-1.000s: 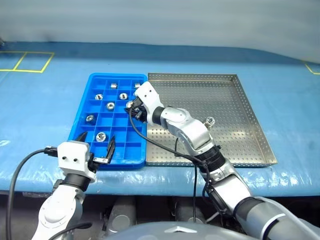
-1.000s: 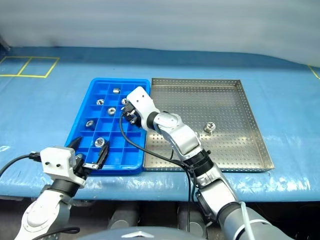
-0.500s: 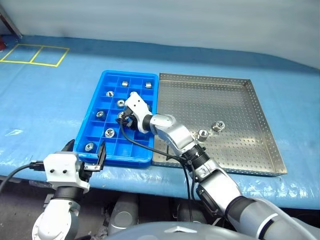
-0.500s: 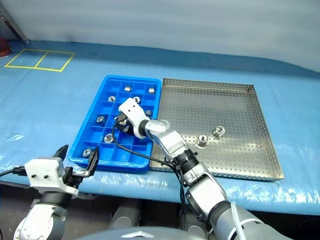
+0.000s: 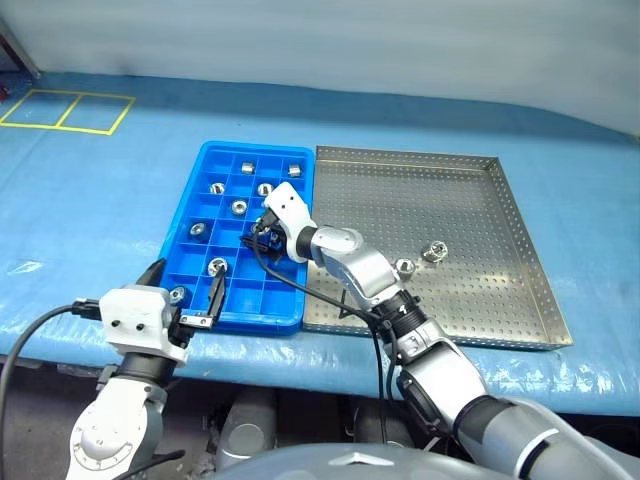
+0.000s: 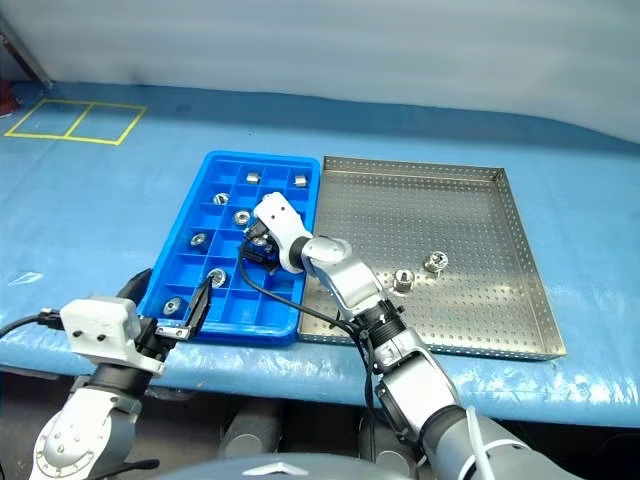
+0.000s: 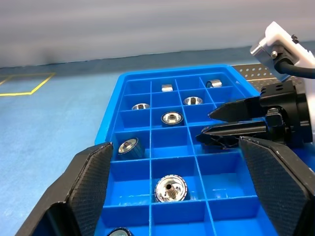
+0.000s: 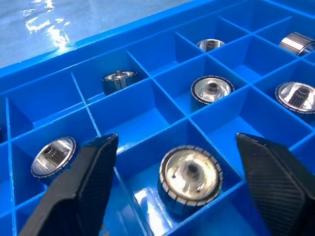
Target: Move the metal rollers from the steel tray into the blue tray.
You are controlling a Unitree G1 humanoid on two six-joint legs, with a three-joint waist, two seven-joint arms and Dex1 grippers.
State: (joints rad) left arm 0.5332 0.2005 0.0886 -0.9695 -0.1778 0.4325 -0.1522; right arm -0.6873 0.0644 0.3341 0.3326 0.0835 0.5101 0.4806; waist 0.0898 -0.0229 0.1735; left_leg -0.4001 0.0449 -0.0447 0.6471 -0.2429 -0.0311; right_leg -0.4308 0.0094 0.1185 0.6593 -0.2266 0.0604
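A: We see the right gripper (image 8: 172, 191) low over the blue tray (image 5: 190, 262), fingers (image 8: 81, 182) spread, with a metal roller (image 8: 190, 177) lying in the compartment right between them, not pinched.

B: We also see two rollers (image 5: 405, 267) left on the steel tray (image 5: 480, 290), just right of the blue tray. The left gripper (image 5: 187, 290) hovers at the blue tray's near edge, fingers apart, holding nothing.

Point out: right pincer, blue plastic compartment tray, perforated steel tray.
right pincer (image 8: 177, 157): right wrist view, midway between its black fingertips.
blue plastic compartment tray (image 5: 185, 222): left eye view, left rim.
perforated steel tray (image 5: 470, 200): left eye view, bare dotted base.
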